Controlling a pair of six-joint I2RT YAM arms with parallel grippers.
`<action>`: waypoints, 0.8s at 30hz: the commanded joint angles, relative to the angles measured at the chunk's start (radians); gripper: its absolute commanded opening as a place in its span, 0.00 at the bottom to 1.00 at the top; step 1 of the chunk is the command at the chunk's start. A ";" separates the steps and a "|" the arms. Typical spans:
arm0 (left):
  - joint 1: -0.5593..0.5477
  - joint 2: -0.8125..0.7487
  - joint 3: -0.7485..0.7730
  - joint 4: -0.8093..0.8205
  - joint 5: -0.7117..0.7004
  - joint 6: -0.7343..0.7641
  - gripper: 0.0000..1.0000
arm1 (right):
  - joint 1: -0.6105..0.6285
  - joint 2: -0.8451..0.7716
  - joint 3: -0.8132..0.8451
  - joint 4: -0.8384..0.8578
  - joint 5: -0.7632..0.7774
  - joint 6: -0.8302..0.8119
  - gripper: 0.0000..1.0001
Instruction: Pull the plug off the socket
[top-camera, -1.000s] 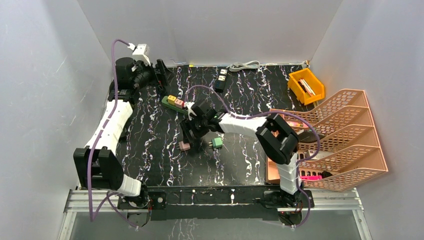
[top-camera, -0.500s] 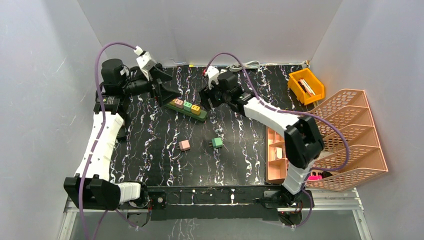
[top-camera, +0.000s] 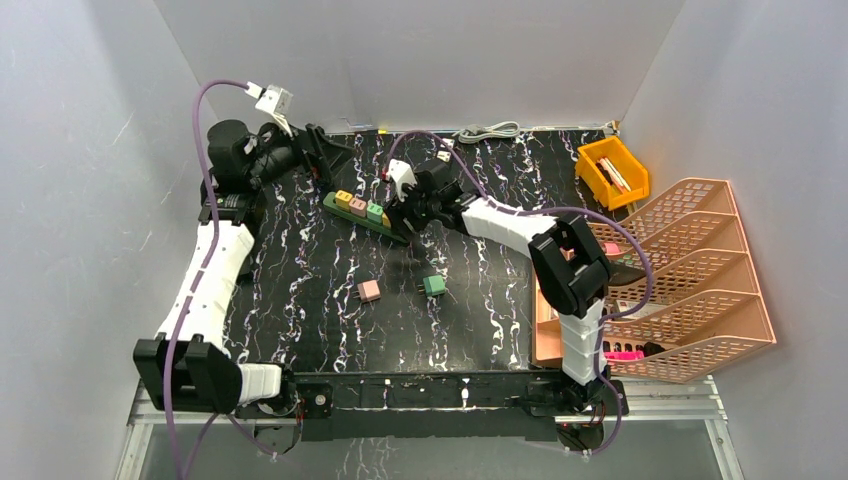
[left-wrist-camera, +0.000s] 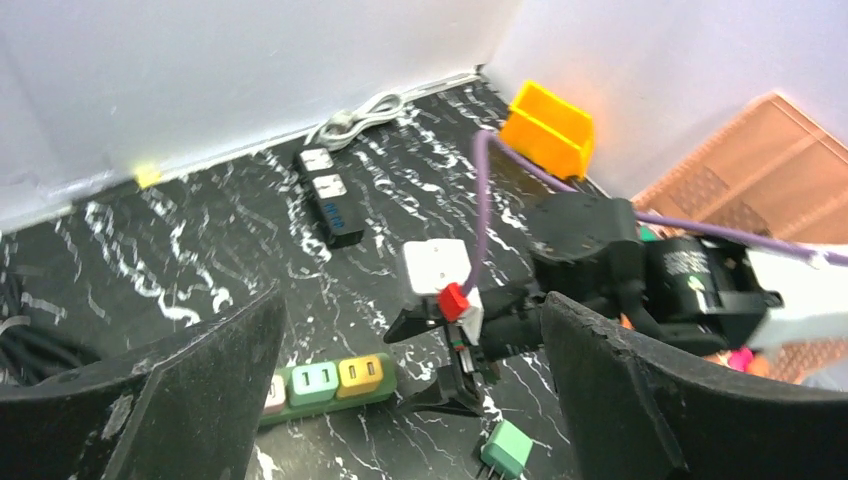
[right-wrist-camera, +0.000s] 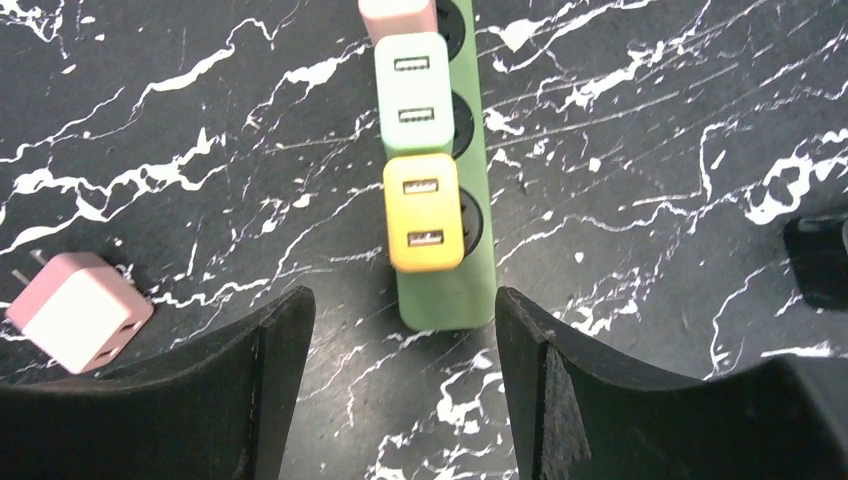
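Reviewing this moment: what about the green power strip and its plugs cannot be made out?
- Right wrist view: the pink plug on the green strip is cut off by the top edge; the strip beyond is out of frame.
- Left wrist view: the strip's left end is hidden behind a finger of the left tool.
- Top view: the right tool covers the strip's near end.

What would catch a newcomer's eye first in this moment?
The green power strip lies toward the back of the table, with coloured USB adapters plugged in a row. The right gripper hovers open above the yellow adapter at the strip's end, touching nothing. Nearer the arms' bases lie two loose ones, a pink adapter and a green adapter.
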 joint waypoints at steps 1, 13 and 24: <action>0.007 0.048 0.013 -0.020 -0.208 -0.104 0.98 | -0.001 0.054 0.083 0.070 -0.033 -0.062 0.74; 0.008 0.144 -0.021 -0.154 -0.445 -0.219 0.98 | -0.005 0.238 0.310 -0.099 -0.029 -0.065 0.00; 0.020 0.364 -0.132 -0.091 -0.392 -0.577 0.98 | -0.120 0.059 0.193 0.070 -0.201 0.153 0.00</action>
